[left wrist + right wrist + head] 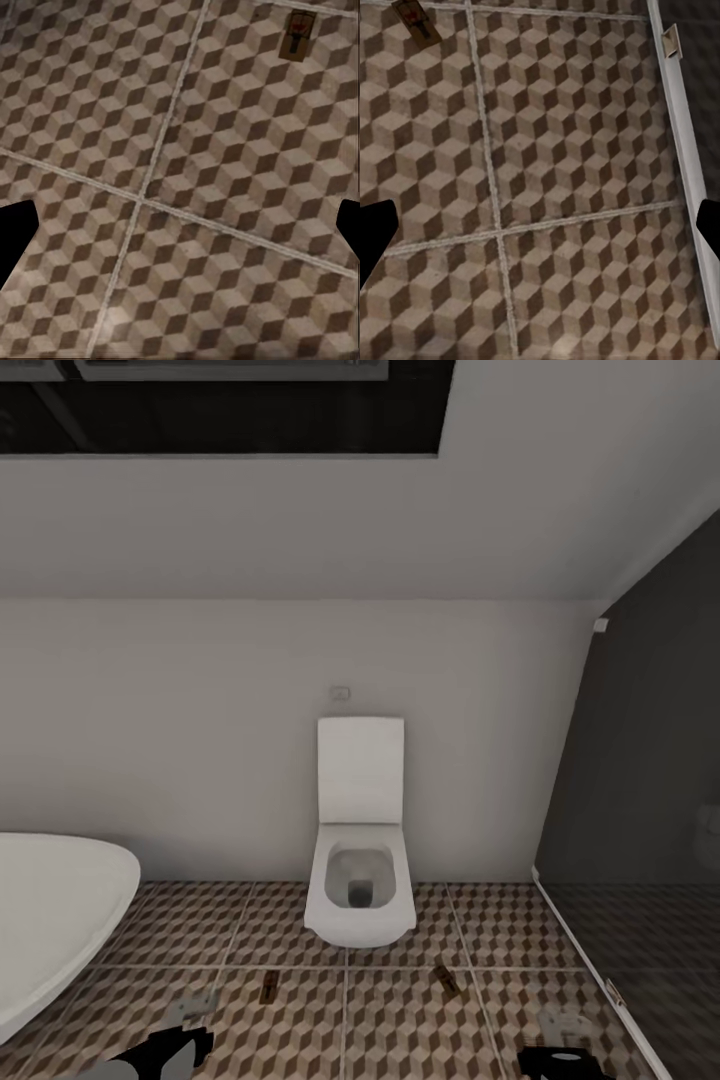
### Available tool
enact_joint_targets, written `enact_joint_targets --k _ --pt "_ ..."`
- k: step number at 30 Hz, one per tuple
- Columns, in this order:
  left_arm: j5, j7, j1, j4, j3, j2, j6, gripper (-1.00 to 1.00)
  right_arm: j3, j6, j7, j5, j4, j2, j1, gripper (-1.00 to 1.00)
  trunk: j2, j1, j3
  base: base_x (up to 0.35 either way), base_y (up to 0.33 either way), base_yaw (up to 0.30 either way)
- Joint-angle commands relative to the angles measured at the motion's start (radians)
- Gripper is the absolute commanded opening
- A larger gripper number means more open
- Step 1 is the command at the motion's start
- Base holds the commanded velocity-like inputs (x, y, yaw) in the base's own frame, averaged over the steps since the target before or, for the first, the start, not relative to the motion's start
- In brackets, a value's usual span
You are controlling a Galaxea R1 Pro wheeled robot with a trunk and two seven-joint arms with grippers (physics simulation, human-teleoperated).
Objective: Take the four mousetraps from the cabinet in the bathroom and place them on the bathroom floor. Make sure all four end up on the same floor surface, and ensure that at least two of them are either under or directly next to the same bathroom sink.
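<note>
Nearest, the left gripper [180, 225] and the right gripper [540, 225] hang over the bathroom floor [400, 1010], fingers spread wide with nothing between them; only their dark tips show at the frame edges. In the head view both arms are cut off at the bottom edge. Beyond them two mousetraps lie flat on the tiles, well apart: one [268, 987] left, one [449, 979] right. Behind stands a white toilet [360, 880], lid up, with a bathtub [55, 920] cut off at left and a dark glass partition [640, 810] at right.
</note>
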Motion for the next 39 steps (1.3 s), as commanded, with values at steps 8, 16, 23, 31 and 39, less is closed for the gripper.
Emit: enact_joint_targets --k 8,16,23,31,39 --pt "0.009 -0.024 0.047 0.004 -0.009 -0.002 0.002 1.0 0.002 -0.015 -0.002 -0.001 0.003 0.001 0.044 1.0 0.056 -0.031 0.024 0.0 0.0 0.0" --pt "0.01 -0.033 0.112 0.005 -0.009 -0.003 0.0 1.0 0.002 -0.019 -0.001 -0.002 0.003 0.002 0.104 1.0 0.112 -0.062 0.049 0.0 0.0 0.0" --pt "0.011 -0.036 0.189 0.005 -0.007 -0.007 -0.001 1.0 0.002 -0.033 0.007 -0.004 0.004 0.004 0.188 1.0 0.161 -0.088 0.071 0.0 0.0 0.0" --pt "0.037 -0.038 0.248 0.005 -0.007 -0.019 -0.002 1.0 0.002 -0.046 0.01 -0.006 0.004 0.012 0.26 1.0 0.217 -0.119 0.096 0.0 0.0 0.0" --pt "0.057 -0.04 0.28 0.005 -0.007 -0.021 -0.006 1.0 0.002 -0.048 0.013 -0.011 0.004 0.015 0.309 1.0 0.273 -0.15 0.121 0.0 0.0 0.0"
